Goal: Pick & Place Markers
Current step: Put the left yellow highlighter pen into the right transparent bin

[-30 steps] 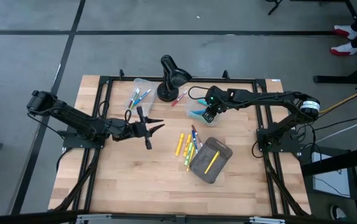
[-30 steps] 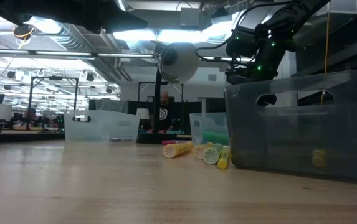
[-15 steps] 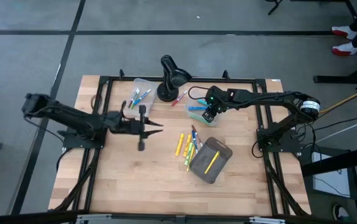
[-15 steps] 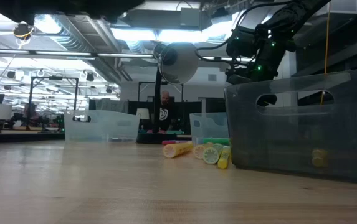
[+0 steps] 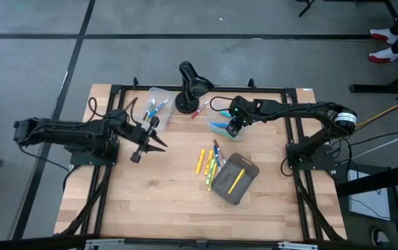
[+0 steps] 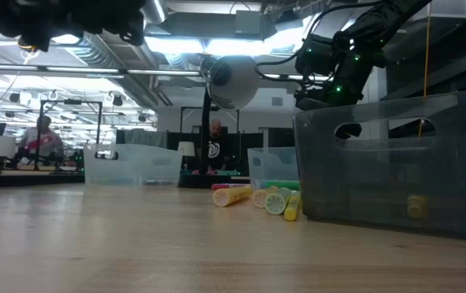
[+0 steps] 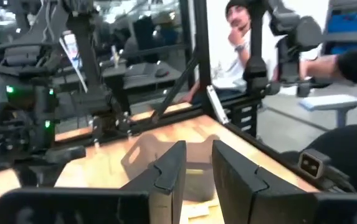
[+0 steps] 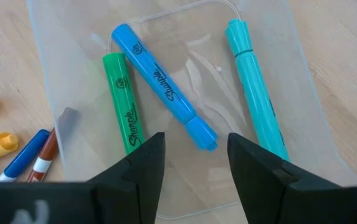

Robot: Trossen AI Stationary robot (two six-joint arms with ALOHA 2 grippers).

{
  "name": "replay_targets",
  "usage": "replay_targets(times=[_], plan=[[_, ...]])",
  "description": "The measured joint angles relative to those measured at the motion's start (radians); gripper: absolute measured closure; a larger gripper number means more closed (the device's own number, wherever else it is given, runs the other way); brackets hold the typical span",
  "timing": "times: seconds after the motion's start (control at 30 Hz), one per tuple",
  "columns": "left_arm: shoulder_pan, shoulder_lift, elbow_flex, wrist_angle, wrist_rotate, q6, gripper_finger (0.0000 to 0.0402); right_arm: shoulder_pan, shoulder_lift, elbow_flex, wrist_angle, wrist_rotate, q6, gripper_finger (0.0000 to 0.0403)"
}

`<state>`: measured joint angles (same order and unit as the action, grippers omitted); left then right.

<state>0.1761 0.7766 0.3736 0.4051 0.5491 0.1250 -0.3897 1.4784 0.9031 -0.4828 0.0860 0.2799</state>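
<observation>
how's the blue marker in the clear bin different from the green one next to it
In the right wrist view, the blue marker lies slanted across the clear bin, while the green marker lies straighter along one side. The blue one reaches between the right hand's open fingers; the green one ends beside a finger. Both lie flat, loose, and carry the same printed lettering.

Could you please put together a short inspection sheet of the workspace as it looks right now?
Surface: wooden table, bare at the near side.
Job's things: loose markers at centre; three markers in the clear bin; more in the second clear bin.
Clutter: black desk lamp; grey bin holding one yellow marker.
Grippers: left gripper open, empty, near the second bin; right gripper open above the clear bin.
Cables: along the right arm.
Surroundings: people beyond the table.
</observation>
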Motion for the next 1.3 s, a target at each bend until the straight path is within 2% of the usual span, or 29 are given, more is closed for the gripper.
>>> replay_targets(times=[0.2,0.47,0.63,0.8,1.03,1.2,1.3], plan=[[0.093,-0.1,-0.092,0.094,0.025,-0.085,0.0329,0.001,0.0,0.0,0.0,0.0,-0.035,0.0229],[0.22,-0.205,-0.197,0.16,0.249,-0.228,0.0329,0.001,0.0,0.0,0.0,0.0,-0.079,0.0229],[0.298,-0.287,-0.3,0.281,0.266,-0.339,0.0329,0.002,0.0,0.0,0.0,0.0,-0.074,0.0229],[0.421,-0.39,-0.345,0.293,0.375,-0.42,0.0329,0.002,0.0,0.0,0.011,0.0,-0.077,0.0229],[0.549,-0.475,-0.365,0.264,0.471,-0.48,0.0329,0.01,0.0,0.0,0.063,0.0,-0.084,0.0229],[0.593,-0.492,-0.365,0.226,0.471,-0.479,0.0329,0.018,0.0,0.0,0.086,0.0,-0.085,0.0229],[0.618,-0.492,-0.365,0.218,0.401,-0.47,0.0329,0.017,0.0,0.0,0.088,0.0,-0.086,0.0229]])
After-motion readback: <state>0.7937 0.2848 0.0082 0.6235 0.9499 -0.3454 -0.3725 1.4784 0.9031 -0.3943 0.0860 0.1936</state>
